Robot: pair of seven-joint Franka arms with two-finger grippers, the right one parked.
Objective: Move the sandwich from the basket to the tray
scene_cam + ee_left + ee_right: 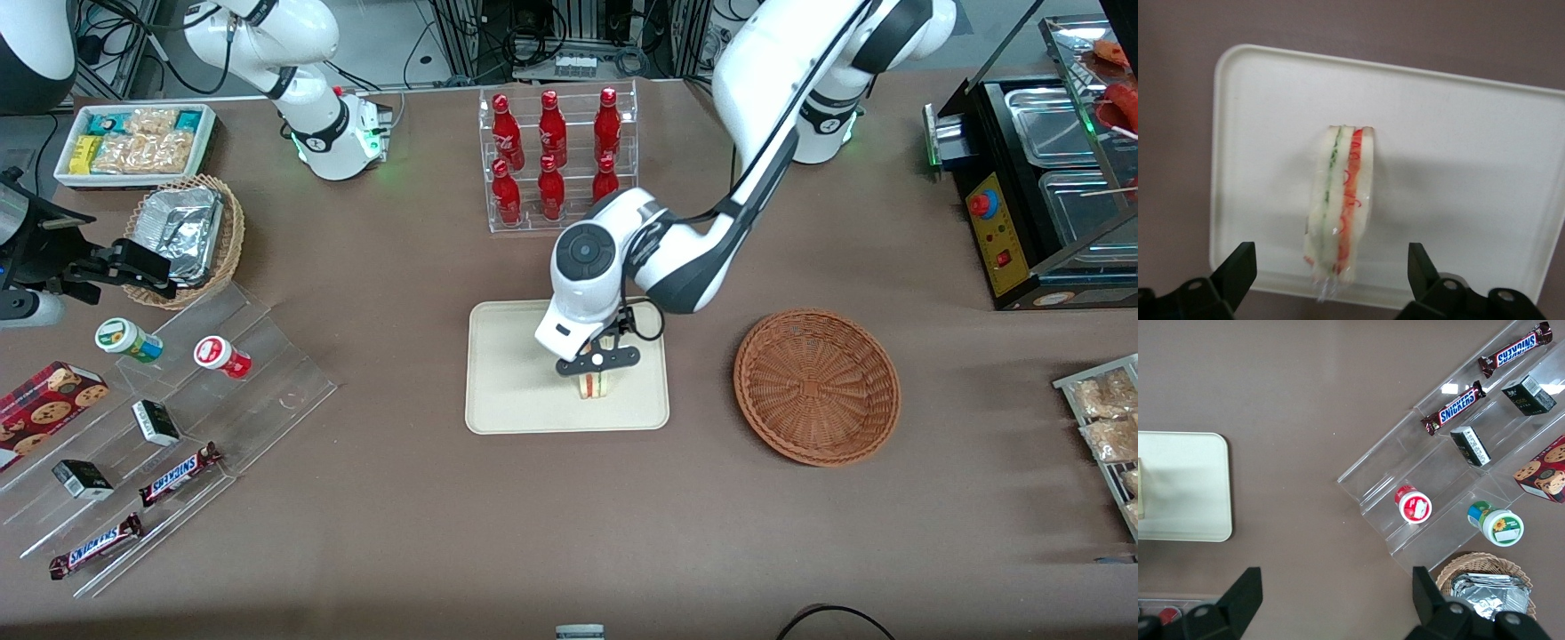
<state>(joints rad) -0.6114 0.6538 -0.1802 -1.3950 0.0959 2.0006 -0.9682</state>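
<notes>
1. Pincer point(1331, 280) was wide open, right above the sandwich point(1338, 207).
2. Below it, the sandwich stood on the tray point(1458, 133); the basket point(816, 386) sat well apart.
3. It looked soft, light and squashy; hold its bread sides gently.

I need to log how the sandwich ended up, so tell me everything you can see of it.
The sandwich is a wedge of pale bread with green, orange and red filling layers, seemingly in clear wrap. It stands on edge on the cream tray, layers showing upward, near the tray's middle. The claw hovers above it, open, fingers clear of both sides.
</notes>
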